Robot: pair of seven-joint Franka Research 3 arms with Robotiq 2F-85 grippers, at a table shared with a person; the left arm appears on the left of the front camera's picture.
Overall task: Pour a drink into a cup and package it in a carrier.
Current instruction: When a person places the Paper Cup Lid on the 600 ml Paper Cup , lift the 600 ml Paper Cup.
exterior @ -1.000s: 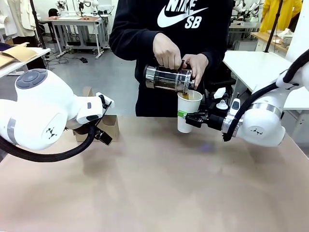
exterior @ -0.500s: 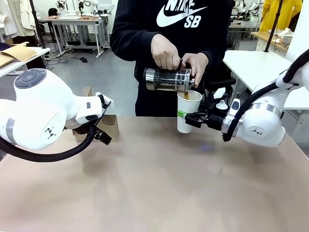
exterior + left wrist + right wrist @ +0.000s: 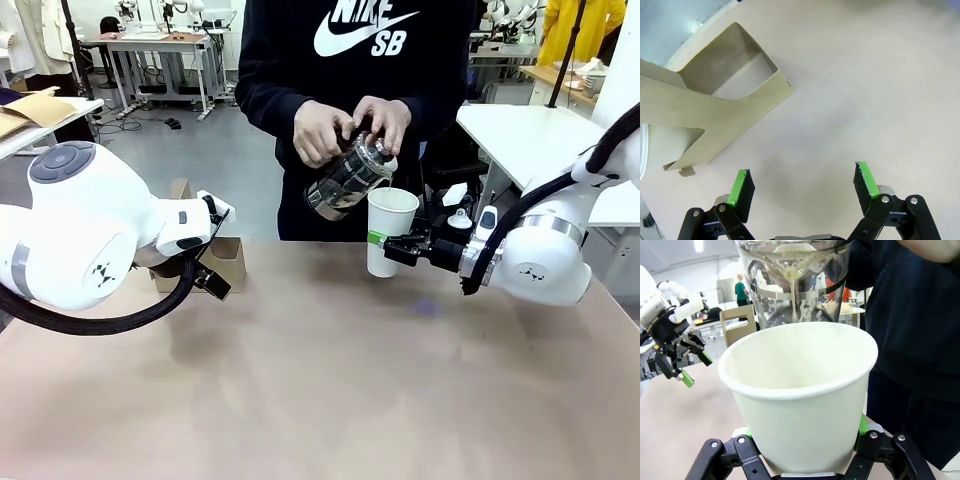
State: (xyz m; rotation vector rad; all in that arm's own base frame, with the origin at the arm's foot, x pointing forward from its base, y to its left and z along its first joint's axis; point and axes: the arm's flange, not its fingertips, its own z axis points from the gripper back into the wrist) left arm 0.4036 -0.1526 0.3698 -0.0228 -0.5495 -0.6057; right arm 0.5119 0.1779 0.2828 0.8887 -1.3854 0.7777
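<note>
Glass press jug (image 3: pixel 348 180) has tilted back from tapered paper cup (image 3: pixel 389 235).

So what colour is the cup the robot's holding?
White; the cup shows best in the right wrist view.

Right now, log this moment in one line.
right gripper: shut on cup | left gripper: open, near carrier | person: holds jug

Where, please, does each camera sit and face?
Front view: between left arm and right arm, both showing, facing the person holding the jug.
Left wrist view: above the carrier, looking down; open left pincer shows.
Right wrist view: behind the cup, facing the person; right pincer shut on it.
Shared by front and right wrist: cup, jug.
</note>
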